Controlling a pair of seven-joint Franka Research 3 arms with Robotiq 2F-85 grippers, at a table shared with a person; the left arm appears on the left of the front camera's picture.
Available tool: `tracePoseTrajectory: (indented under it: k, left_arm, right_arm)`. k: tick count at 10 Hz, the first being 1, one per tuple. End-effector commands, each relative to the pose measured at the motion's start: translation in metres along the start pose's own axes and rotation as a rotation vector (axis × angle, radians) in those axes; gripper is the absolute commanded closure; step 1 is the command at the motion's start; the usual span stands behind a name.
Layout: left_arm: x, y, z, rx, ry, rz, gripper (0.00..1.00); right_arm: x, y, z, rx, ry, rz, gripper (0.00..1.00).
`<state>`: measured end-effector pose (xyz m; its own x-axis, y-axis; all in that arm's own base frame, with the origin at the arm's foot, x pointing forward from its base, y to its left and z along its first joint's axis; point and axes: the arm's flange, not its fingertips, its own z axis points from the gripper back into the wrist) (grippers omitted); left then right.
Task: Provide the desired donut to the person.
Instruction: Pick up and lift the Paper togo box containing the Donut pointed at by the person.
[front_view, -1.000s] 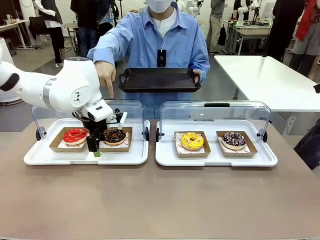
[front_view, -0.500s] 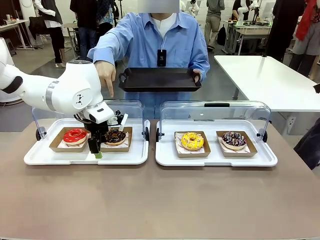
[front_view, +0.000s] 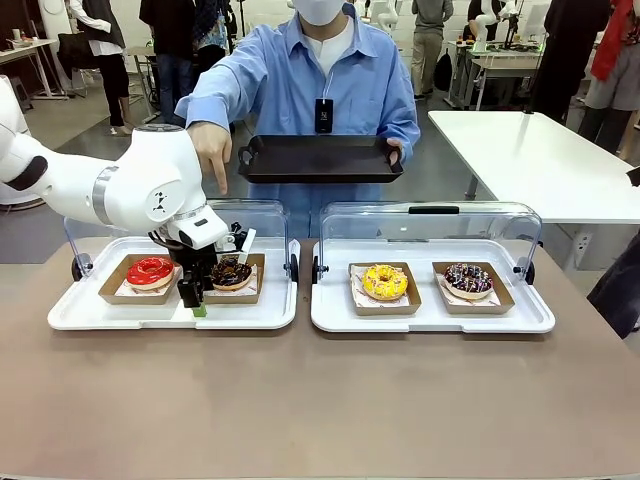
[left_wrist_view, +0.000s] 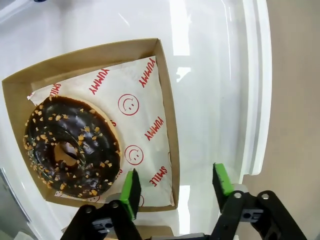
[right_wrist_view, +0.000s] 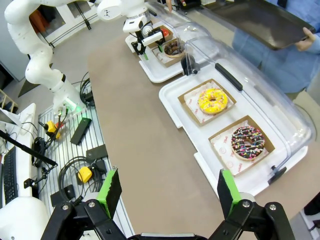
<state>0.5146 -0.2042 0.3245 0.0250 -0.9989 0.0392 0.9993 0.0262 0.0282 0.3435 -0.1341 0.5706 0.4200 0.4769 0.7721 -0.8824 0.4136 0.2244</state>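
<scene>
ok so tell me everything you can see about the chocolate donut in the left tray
The chocolate donut is a whole ring with dark glossy icing scattered with pale nut crumbs and a lighter dough edge below the glaze. It lies flat on white paper printed in red, inside an open brown cardboard box on the white tray. The left gripper hangs open astride one corner of the box, one green pad close to the donut; whether it touches is unclear.

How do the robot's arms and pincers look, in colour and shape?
The left arm is white with rounded joints, a grey ring and a small black mark. The left pincer and right pincer are black, each with two green-padded fingers.
</scene>
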Motion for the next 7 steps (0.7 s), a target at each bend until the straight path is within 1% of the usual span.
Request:
tracePoseTrajectory:
  k: [1,3,4,5,7]
  left_arm:
    - [-0.0027,0.0009,0.0013,0.016,-0.022,-0.017,1.00]
    - [-0.0031,0.0006,0.0020,0.015,-0.021,-0.019,1.00]
    - [-0.0033,0.0006,0.0027,0.017,-0.021,-0.020,0.91]
    - [-0.0034,0.0006,0.0031,0.019,-0.019,-0.022,1.00]
    - [-0.0037,0.0009,0.0042,0.018,-0.016,-0.026,1.00]
  right_arm:
    - [0.0003,0.0004,-0.0004,0.004,-0.004,0.004,0.00]
    - [0.0003,0.0004,-0.0004,0.004,-0.004,0.004,0.00]
    - [0.0003,0.0004,-0.0004,0.004,-0.004,0.004,0.00]
    - [0.0003,0.0004,-0.0004,0.004,-0.004,0.004,0.00]
    - [0.0003,0.0004,-0.0004,0.004,-0.004,0.004,0.00]
